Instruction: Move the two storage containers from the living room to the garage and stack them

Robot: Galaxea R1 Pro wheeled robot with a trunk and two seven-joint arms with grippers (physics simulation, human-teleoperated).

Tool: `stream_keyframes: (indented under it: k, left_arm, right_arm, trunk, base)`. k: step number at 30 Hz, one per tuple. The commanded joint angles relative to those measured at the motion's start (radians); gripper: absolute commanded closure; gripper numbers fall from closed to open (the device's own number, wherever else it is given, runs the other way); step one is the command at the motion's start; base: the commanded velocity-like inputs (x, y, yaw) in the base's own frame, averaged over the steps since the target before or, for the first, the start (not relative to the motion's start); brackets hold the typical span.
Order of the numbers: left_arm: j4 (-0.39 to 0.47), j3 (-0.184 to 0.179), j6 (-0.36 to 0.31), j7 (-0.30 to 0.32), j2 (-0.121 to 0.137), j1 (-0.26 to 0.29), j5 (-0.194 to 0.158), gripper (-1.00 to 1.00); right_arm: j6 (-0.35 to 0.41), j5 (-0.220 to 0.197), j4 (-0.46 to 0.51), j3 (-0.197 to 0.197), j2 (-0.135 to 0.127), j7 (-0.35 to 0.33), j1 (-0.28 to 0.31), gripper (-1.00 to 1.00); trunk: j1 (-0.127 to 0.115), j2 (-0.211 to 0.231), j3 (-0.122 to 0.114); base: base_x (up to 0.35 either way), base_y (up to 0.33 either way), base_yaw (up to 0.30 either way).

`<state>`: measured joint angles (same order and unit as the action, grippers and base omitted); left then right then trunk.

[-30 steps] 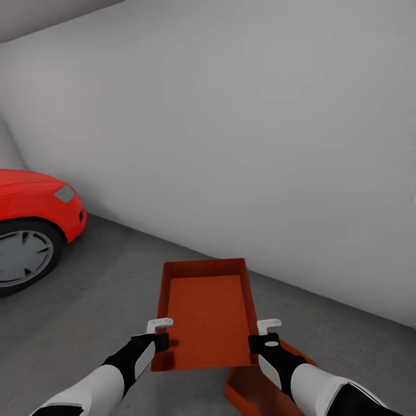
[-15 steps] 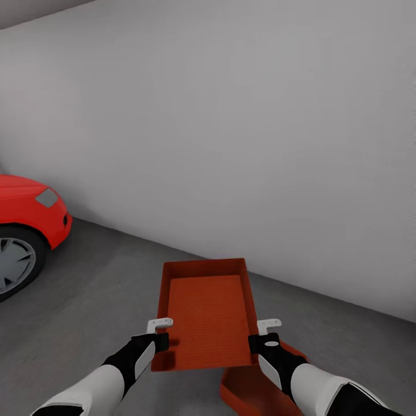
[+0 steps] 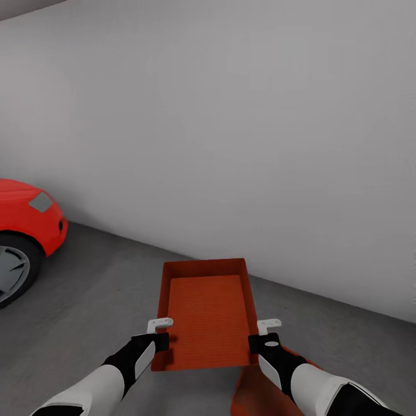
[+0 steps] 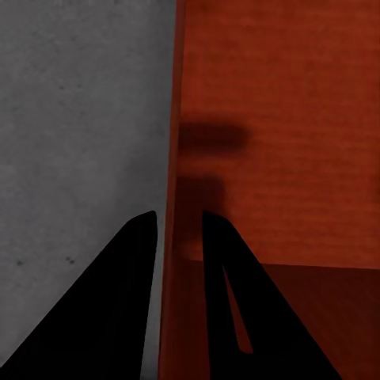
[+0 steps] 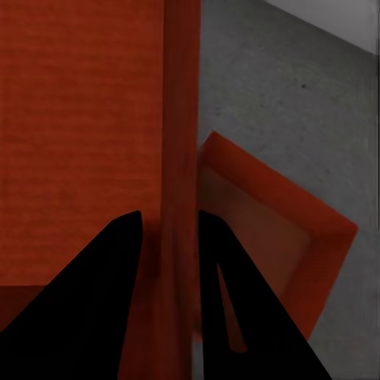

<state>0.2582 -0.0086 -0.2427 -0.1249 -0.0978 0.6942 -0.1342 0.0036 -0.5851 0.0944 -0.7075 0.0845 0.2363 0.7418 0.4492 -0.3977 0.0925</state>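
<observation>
Overhead, container (image 3: 209,315) — long rims clamped by left claw (image 3: 160,329), right claw (image 3: 267,329).

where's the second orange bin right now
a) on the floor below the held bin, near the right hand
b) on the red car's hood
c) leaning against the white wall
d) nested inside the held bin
a: the second bin sits on the grey floor beneath the held bin, whose side walls the left hand and right hand each pinch.
</observation>
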Motion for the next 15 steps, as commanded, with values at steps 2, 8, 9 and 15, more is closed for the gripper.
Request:
stream_keyframes:
  k: [2, 8, 9, 15]
  left_arm:
    - [0.007, -0.001, -0.006, -0.015, 0.001, 0.001, -0.012, 1.00]
    - [0.007, -0.001, -0.006, -0.015, 0.001, 0.001, -0.012, 1.00]
    - [0.007, -0.001, -0.006, -0.015, 0.001, 0.001, -0.012, 1.00]
    - [0.007, -0.001, -0.006, -0.015, 0.001, 0.001, -0.012, 1.00]
  right_arm:
    - [0.004, -0.022, -0.019, 0.025, -0.003, 0.014, 0.001, 1.00]
    - [0.004, -0.022, -0.019, 0.025, -0.003, 0.014, 0.001, 1.00]
    - [0.004, -0.022, -0.019, 0.025, -0.003, 0.014, 0.001, 1.00]
    - [0.004, -0.022, -0.019, 0.025, -0.003, 0.014, 0.001, 1.00]
  trunk:
    - [0.001, -0.002, 0.002]
    - [0.001, -0.002, 0.002]
    - [0.001, -0.002, 0.002]
    - [0.001, -0.002, 0.002]
  base:
    - [0.032, 0.029, -0.228]
    - [0.006, 0.005, -0.244]
    - [0.001, 0.001, -0.247]
    - [0.000, 0.000, -0.247]
